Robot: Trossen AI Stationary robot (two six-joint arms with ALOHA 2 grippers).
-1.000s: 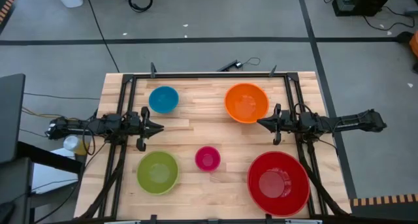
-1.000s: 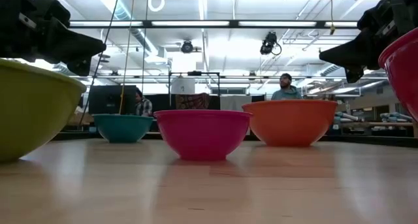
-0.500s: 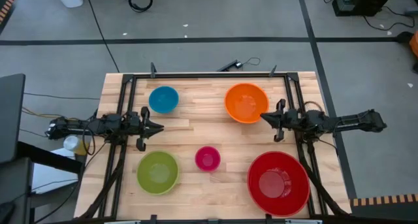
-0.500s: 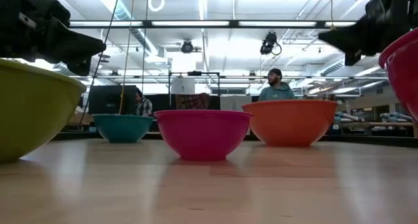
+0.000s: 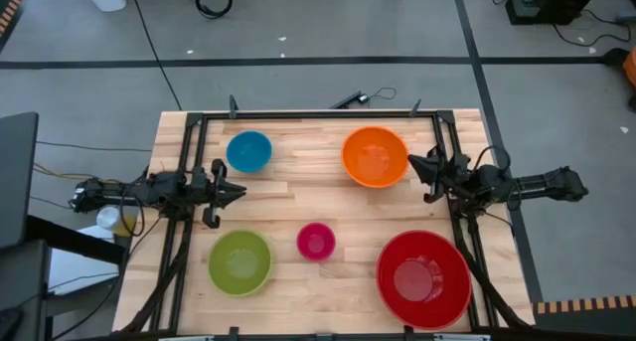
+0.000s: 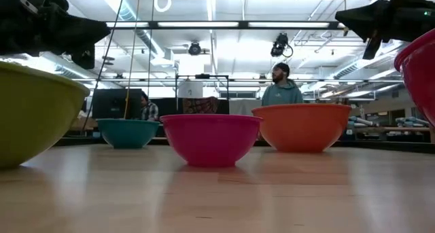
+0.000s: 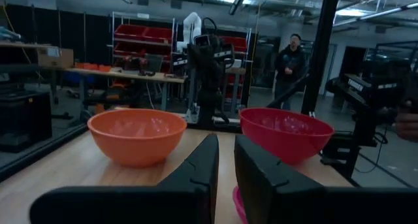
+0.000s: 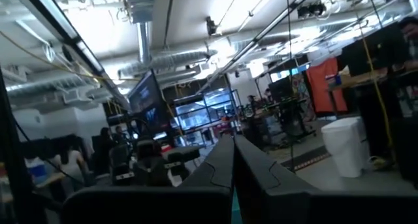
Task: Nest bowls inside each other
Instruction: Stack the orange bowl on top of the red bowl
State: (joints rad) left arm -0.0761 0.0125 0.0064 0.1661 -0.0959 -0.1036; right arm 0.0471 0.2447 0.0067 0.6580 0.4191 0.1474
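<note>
Five bowls rest on their bases on the wooden table: blue (image 5: 248, 151) at far left, orange (image 5: 375, 156) at far right, green (image 5: 239, 262) at near left, small pink (image 5: 316, 242) near the middle, large red (image 5: 423, 278) at near right. My left gripper (image 5: 241, 191) hovers at the left side between the blue and green bowls, pointing right, with a narrow gap (image 7: 226, 160) between its fingers and nothing in it. My right gripper (image 5: 413, 162) hovers just right of the orange bowl, tipped upward, shut (image 8: 234, 160) and empty.
Black frame rails (image 5: 318, 113) run along the table's far edge and both sides under the arms. A cable (image 5: 363, 97) lies past the far edge. A person (image 6: 280, 89) stands in the room behind the table.
My right gripper has tipped its fingers upward and risen. Its tip has swung from beside the orange bowl's near-right rim toward the far edge and back toward the right. My left gripper has tipped up slightly. No bowl has moved.
</note>
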